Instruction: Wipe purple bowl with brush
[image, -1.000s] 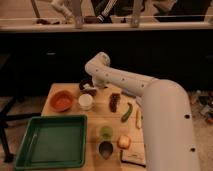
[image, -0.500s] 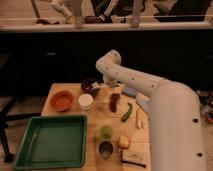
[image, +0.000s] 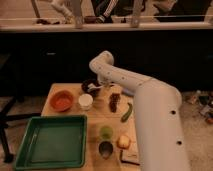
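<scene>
One purple bowl (image: 90, 85) sits at the far edge of the wooden table (image: 95, 120), just behind the white cup (image: 85, 101) and to the right of the single orange bowl (image: 62, 100). One brush (image: 96, 89) shows as a pale streak at the bowl's right rim. The gripper (image: 101, 84) hangs just beside that rim; it is shut, but whether it has hold of the brush, I cannot tell. Nearer lie one green tray (image: 50, 141), one dark scrubber (image: 115, 102) and one green pepper (image: 126, 112). Compared with half a second ago, the arm's elbow has swung slightly left, leaving the purple bowl about as uncovered as before.
</scene>
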